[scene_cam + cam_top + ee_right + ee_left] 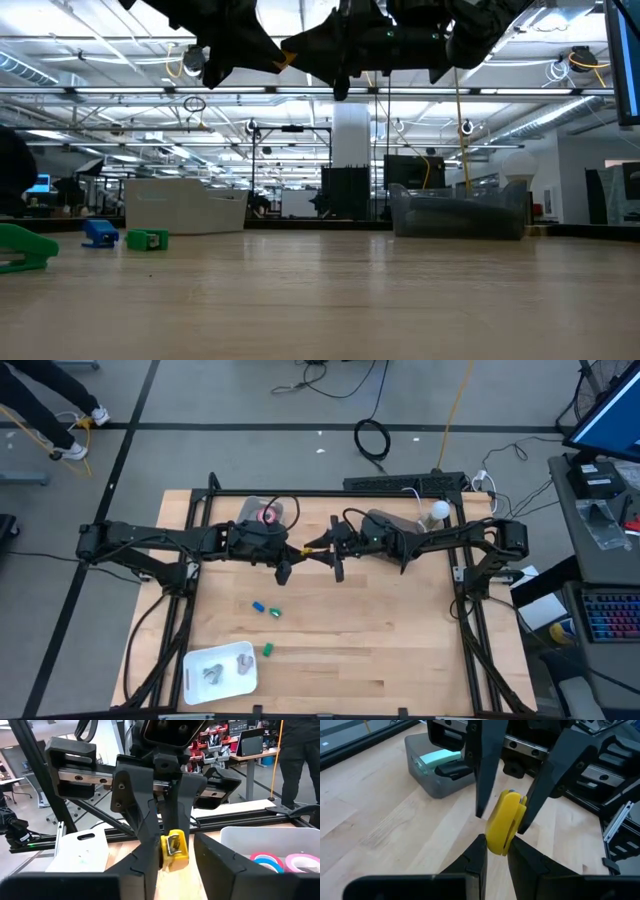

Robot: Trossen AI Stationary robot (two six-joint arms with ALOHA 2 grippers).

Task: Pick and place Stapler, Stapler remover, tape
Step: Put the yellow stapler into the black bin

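Jaws of the left arm [150, 540] are pinched narrow on a yellow stapler remover [505, 822], holding it in the air above the middle of the tabletop [400, 650], towards its far side. In the right wrist view the remover [174, 851] shows a small metal piece on its face and hangs between the left arm's two dark fingers. The jaws of the right arm [470, 538] meet it from the other side and stand partly open around the same remover: one finger lies against it, and a narrow gap shows at the other. Both arms reach inward from their own sides, so the two sets of jaws cross at the remover. At the near left corner lies a white tray [200, 658] with some grey pieces in it. Farther in lie small blue [258, 606] and green bits [267, 650], well apart from the arms. Behind the left arm, at the far edge, stands a clear bin [240, 837] that holds the tape rolls [264, 860], pinkish-red and blue. Under the right arm, also at the far edge, sits a grey bin [432, 785] with a pale green object [437, 758] and a black one beside it.
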